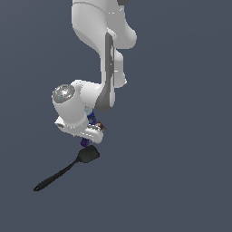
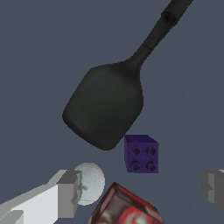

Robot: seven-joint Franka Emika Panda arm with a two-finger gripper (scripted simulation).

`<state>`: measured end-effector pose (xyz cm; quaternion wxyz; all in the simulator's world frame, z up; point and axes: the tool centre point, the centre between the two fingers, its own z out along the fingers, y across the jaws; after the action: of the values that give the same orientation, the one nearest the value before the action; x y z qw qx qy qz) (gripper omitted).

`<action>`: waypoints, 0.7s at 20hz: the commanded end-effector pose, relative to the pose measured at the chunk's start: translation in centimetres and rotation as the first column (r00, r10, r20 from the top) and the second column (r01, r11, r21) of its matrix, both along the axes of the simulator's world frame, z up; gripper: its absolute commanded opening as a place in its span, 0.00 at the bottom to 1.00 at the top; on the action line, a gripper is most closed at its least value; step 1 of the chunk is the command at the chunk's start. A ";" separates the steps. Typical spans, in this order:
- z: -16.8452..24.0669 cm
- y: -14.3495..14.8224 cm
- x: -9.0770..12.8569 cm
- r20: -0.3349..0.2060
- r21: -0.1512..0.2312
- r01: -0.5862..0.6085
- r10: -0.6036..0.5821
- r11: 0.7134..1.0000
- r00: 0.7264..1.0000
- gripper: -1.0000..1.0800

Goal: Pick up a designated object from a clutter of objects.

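In the wrist view the fingers (image 2: 142, 192) stand wide apart at the lower corners of the frame with nothing between their pads. A brown-red packet (image 2: 127, 208) sits at the bottom centre, and a small white ball (image 2: 89, 183) lies just beside the lower-left finger. The small purple block (image 2: 141, 154), four studs on top, rests on the desk (image 2: 39, 52) just right of centre, apart from both fingers. Beyond it the black spatula (image 2: 105, 105) blade nearly touches the block's corner, its handle running to the upper right. In the exterior view, the arm (image 1: 97, 50) hangs over the clutter at centre frame.
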<state>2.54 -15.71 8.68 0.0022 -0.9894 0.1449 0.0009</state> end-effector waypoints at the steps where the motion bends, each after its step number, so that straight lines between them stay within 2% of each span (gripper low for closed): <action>1: -0.9 -0.7 -0.2 0.001 -0.003 0.012 -0.012 1.000 1.000 0.96; 9: -1.6 -1.0 -0.4 0.000 -0.004 0.017 -0.017 1.000 1.000 0.96; 14: -3.5 -1.0 -0.5 0.000 -0.004 0.018 -0.018 1.000 1.000 0.96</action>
<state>2.13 -16.75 5.87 0.0002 -0.9881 0.1536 0.0001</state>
